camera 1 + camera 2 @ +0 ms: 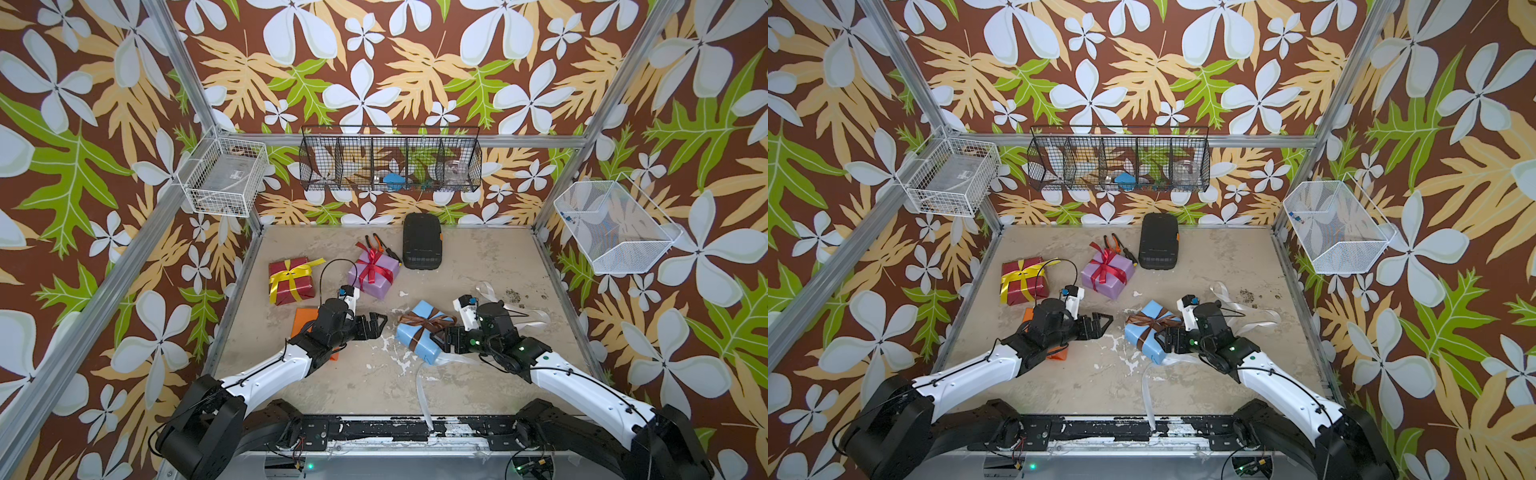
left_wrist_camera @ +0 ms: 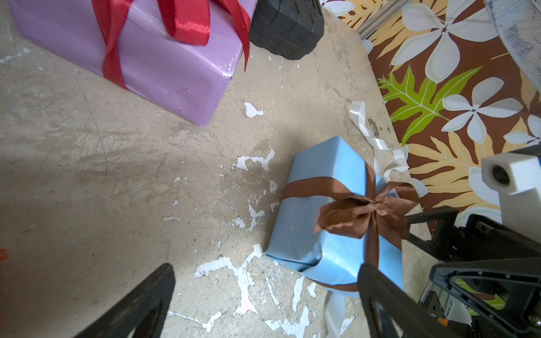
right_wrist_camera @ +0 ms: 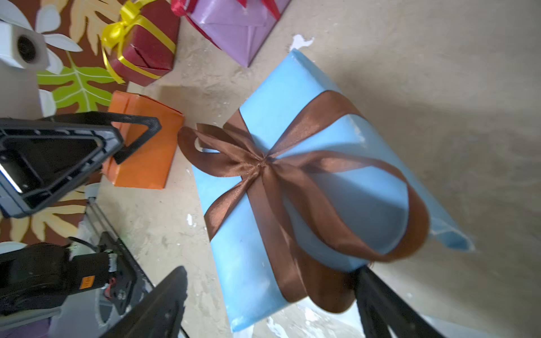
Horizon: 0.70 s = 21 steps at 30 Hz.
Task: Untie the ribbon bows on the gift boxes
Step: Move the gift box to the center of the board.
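The light blue gift box (image 1: 419,334) with a tied brown ribbon bow (image 3: 263,161) lies right of centre. My right gripper (image 3: 270,275) is open at its near end, with a brown loop and the box corner between the fingers. Left of the box, my left gripper (image 1: 377,325) hovers open over bare table, holding nothing (image 2: 266,272). The lilac box with a red bow (image 1: 374,272) and the dark red box with a yellow bow (image 1: 291,280) sit further back. An orange box (image 3: 143,146) lies partly under my left arm, with no ribbon on it.
A loose white ribbon (image 1: 492,293) trails behind my right arm, and another stretch (image 1: 422,388) runs to the front edge. A black ribbed case (image 1: 422,247) and pliers (image 1: 376,243) lie at the back. Wire baskets (image 1: 390,160) hang on the walls.
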Motion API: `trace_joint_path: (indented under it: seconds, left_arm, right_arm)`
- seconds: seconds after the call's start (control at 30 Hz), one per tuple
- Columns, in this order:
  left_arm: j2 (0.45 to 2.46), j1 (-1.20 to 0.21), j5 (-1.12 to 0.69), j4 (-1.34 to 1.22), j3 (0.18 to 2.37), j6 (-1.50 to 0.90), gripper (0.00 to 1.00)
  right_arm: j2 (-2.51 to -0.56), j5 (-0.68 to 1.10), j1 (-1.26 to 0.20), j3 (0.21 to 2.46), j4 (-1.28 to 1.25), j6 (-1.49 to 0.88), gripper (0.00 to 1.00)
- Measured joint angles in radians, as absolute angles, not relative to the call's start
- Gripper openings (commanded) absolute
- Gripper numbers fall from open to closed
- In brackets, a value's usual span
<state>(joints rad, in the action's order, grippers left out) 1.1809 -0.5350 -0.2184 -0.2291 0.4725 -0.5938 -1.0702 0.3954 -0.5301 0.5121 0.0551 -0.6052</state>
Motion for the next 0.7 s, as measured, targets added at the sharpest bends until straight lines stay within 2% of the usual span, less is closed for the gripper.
trace_joint_path:
  seconds: [0.33,0.57,0.67,0.7]
  left_arm:
    - [1.167,-0.535,-0.19,-0.228,0.47,-0.594,1.0]
    - [1.167,-0.532,-0.154,-0.227,0.487,-0.632,0.99]
    - [1.179,-0.532,-0.139,-0.255,0.501,-0.657,0.96]
    - [1.186,-0.531,-0.139,-0.268,0.502,-0.658,0.94]
  right_arm:
    - [-1.271,0.468,-0.677,0.596,-0.163,-0.65,0.82]
    - [-1.167,0.325,-0.678,0.633,-0.027,-0.583,0.8]
    - [-1.109,0.248,-0.679,0.642,0.041,-0.546,0.74]
    - [-1.093,0.221,-0.679,0.64,0.065,-0.538,0.69]
